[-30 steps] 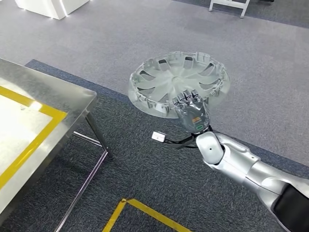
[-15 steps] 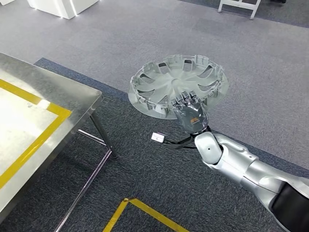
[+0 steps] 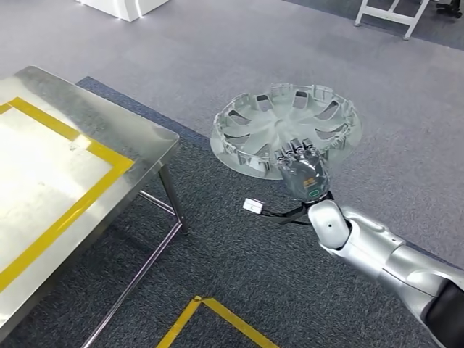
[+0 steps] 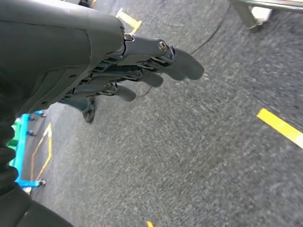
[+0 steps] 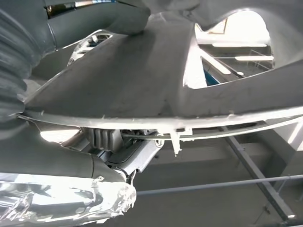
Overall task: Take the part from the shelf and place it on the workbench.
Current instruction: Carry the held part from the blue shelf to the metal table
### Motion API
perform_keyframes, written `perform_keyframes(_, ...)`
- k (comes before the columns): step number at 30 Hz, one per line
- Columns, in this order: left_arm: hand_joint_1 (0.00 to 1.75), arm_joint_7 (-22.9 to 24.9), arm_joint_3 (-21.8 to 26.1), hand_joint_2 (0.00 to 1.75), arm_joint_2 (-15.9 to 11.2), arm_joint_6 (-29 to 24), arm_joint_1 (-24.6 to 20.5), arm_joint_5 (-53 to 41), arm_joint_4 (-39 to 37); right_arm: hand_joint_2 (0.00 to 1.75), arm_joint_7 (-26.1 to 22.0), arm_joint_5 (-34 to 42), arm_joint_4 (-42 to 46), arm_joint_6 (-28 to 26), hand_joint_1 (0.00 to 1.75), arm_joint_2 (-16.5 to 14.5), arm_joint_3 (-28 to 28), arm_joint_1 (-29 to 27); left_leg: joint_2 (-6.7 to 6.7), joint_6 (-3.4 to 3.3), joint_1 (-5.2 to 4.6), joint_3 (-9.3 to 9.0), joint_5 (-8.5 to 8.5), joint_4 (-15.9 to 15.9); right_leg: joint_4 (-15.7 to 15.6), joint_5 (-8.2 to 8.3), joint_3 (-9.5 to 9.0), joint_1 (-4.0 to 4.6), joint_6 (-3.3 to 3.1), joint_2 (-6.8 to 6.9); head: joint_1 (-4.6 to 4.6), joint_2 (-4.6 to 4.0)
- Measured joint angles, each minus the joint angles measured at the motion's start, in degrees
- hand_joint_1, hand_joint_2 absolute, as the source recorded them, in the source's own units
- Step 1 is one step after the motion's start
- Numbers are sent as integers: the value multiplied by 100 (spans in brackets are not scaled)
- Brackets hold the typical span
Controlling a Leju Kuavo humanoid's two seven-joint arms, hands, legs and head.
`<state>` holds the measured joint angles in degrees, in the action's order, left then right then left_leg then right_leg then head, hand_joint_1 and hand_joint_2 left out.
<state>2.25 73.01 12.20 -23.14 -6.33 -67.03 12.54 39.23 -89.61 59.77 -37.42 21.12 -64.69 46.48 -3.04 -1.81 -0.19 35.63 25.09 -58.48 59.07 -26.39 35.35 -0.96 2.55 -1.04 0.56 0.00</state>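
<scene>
Right hand (image 3: 302,172) grips the near rim of a silver wheel cover (image 3: 284,125), fingers curled over the edge from above while the disc juts forward, held roughly flat above the grey carpet (image 3: 230,43). The cover hangs in the air well to the right of the steel bench (image 3: 109,134), whose top carries a yellow taped rectangle (image 3: 71,203); none of the part is over the bench yet, so by my reading the carry is under way and the placing is not yet done.

The wheel cover looks like thin moulded plastic: light, fairly stiff across its spokes, but likely to flex and crack at the cut-out openings if squeezed hard. Its smooth painted face would probably be slippery. Held at one edge, its broad span levers against the fingers, so a hold on the thick outer rim beside a spoke root seems the soundest place.

Seen from the head, the whole disc, its ring of openings and its gap from the bench are plain. The right wrist view gives instead the underside of the cover (image 5: 150,90), with its smooth, plain face and the thumb (image 5: 103,16) pressed along it. The left wrist view looks down at carpet, where the left hand (image 4: 143,66) hangs with fingers extended and apart, holding nothing.
</scene>
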Motion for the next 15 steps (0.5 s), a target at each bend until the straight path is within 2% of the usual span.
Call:
perform_keyframes(3, 0, -2, -53, 175, 81, -45, 19, -71, -2, 175, 0, -4, 349, 27, 175, 358, 172, -184, -46, 76, 7, 35, 2, -9, -108, -11, -77, 7, -40, 30, 0, 0)
perform_keyframes(5, 0, -2, -85, 175, 118, -73, 31, -89, -2, 175, 0, -3, 548, 33, 175, 548, 277, -298, 49, 146, 8, 104, 139, -176, -139, -1, -102, -19, -95, 75, 17, 0)
perform_keyframes(6, 0, -2, -99, 175, 128, -80, 27, -94, -2, 175, 0, -2, 624, 42, 175, 626, 325, -343, 124, 182, 17, 210, 288, -416, -151, 0, -114, -32, -120, 100, 25, 0)
perform_keyframes(8, 0, 4, -117, 175, 142, -86, 21, -96, -2, 175, -1, 1, 723, 62, 175, 737, 391, -413, 226, 237, 49, 557, 642, -1166, -149, -12, -120, -30, -148, 139, 38, 0)
perform_keyframes(9, 0, 12, -120, 175, 143, -86, 23, -96, -2, 175, -2, 0, 757, 69, 175, 767, 407, -440, 242, 251, 62, 700, 738, -1472, -147, -16, -124, -29, -151, 149, 37, 0)
perform_keyframes(10, 0, 20, -121, 175, 142, -86, 27, -96, -1, 175, -2, -1, 787, 77, 175, 785, 414, -462, 247, 255, 70, 765, 732, -1610, -146, -21, -130, -28, -151, 157, 39, 0)
perform_keyframes(11, 0, 27, -124, 175, 139, -87, 29, -97, -1, 175, -2, -2, 811, 83, 175, 798, 418, -480, 250, 246, 71, 716, 611, -1512, -144, -27, -142, -26, -148, 164, 41, 0)
perform_keyframes(13, 0, 37, -129, 175, 136, -88, 22, -101, -1, 175, -2, 0, 852, 95, 175, 816, 429, -501, 314, 181, 48, 371, 214, -811, -145, -44, -175, -21, -133, 186, 39, 0)
perform_keyframes(14, 0, 45, -132, 175, 134, -90, 12, -103, -1, 175, -2, -2, 866, 97, 175, 821, 436, -503, 376, 135, 20, 186, 78, -438, -143, -53, -185, -7, -117, 201, 39, 0)
perform_keyframes(15, 0, 59, -134, 175, 134, -93, 0, -104, -1, 175, -2, -4, 877, 98, 175, 822, 441, -504, 430, 94, -7, 60, 14, -172, -143, -59, -187, 4, -95, 222, 36, 0)
